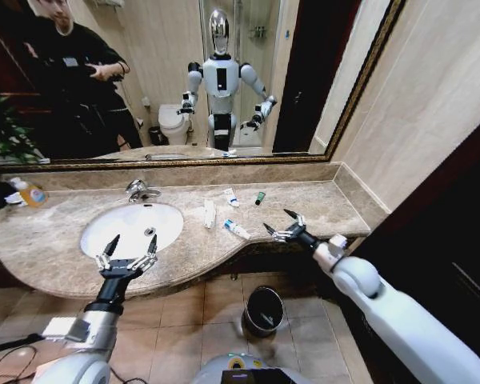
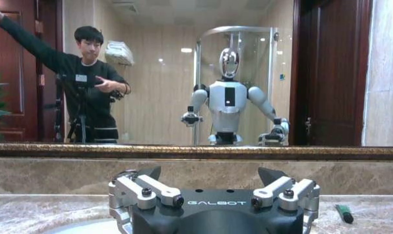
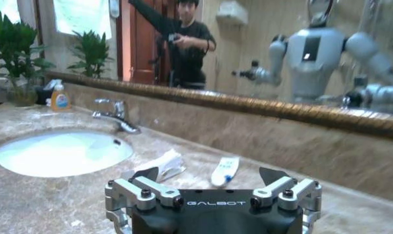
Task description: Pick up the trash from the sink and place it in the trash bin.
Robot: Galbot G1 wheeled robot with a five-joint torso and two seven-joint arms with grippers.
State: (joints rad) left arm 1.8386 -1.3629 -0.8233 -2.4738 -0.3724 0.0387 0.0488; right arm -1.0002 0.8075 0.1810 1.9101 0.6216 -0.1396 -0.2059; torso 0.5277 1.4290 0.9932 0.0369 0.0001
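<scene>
We see nothing binned yet. Trash: sachet (image 1: 210, 213), tubes (image 1: 236, 229) (image 1: 231, 196), black-capped green tube (image 1: 259, 198) on tabletop (image 1: 320, 204) beside sink (image 1: 132, 228). Left gripper (image 1: 128, 254) wide open, empty, over sink's front rim. Right gripper (image 1: 284, 228) open, empty, near tube. Trash bin (image 1: 263, 310) on floor below.

The left gripper (image 1: 129, 245) is hovering at seven o'clock, fingers spread. The right gripper (image 1: 285, 223) is reaching from four o'clock, fingers also apart.

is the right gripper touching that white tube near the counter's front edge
Apart. The head view shows the right gripper, fingers open, with a strip of bare marble between its tips and the white tube lying to its left on the counter.
</scene>
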